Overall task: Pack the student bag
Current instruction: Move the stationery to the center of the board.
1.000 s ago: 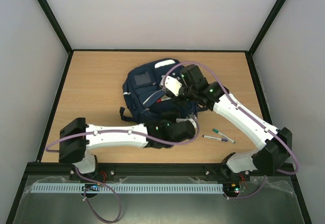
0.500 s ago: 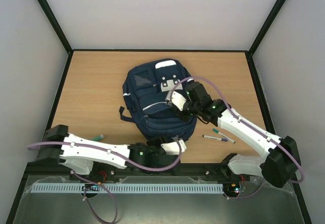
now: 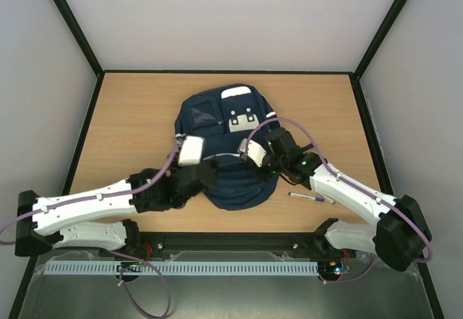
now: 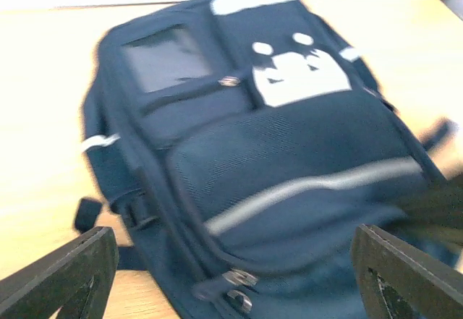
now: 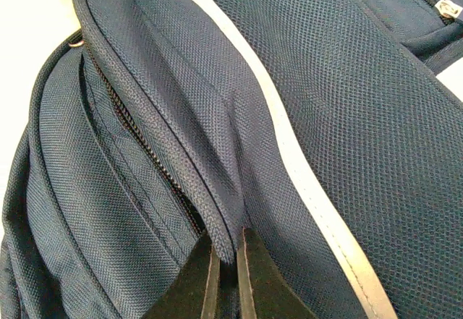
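Only wrist shows right claw [image 5: 226, 252] pinching student bag [image 5: 347, 116].

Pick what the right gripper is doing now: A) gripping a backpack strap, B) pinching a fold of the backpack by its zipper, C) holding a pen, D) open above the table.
B: the right wrist view shows the right gripper closed on a fabric fold of the navy backpack beside the zipper; the pen lies untouched nearby.

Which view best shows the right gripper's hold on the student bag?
Right wrist view: the right gripper pinches a fabric fold of the student bag beside its zip. The top view shows only the arm over the bag; the left wrist view misses it.
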Controlling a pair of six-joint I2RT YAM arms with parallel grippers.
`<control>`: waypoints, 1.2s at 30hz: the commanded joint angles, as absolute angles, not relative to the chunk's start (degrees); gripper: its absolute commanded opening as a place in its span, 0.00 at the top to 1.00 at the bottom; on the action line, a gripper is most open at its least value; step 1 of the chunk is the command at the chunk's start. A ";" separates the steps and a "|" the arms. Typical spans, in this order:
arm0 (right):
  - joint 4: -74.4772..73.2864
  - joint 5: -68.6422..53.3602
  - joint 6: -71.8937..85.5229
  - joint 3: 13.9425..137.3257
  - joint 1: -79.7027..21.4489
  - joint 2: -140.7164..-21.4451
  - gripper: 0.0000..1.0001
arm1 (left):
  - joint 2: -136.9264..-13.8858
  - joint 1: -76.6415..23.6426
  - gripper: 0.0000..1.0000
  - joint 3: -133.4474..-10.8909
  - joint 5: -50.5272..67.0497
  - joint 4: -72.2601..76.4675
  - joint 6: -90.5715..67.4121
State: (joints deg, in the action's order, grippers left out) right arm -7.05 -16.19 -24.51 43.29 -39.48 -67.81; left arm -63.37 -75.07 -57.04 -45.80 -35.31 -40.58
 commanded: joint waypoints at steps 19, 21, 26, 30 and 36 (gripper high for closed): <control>-6.58 -20.43 -24.20 42.06 -39.81 -66.73 0.97 | -50.99 -34.43 0.21 -39.51 -28.23 -50.70 -93.66; -6.83 -20.48 -24.46 42.01 -39.80 -66.51 0.97 | -51.17 -30.85 0.22 -37.69 -25.68 -51.86 -95.29; -7.02 -20.86 -24.70 41.75 -39.75 -66.06 0.97 | -54.91 -22.74 0.22 -34.94 -17.96 -51.39 -92.31; -7.37 -21.37 -25.04 41.83 -39.77 -66.47 0.96 | -58.91 -19.19 0.32 -34.23 -13.70 -51.60 -91.18; -7.65 -21.49 -25.20 41.95 -39.81 -66.62 0.96 | -59.15 -17.27 0.37 -30.87 -9.50 -47.47 -90.49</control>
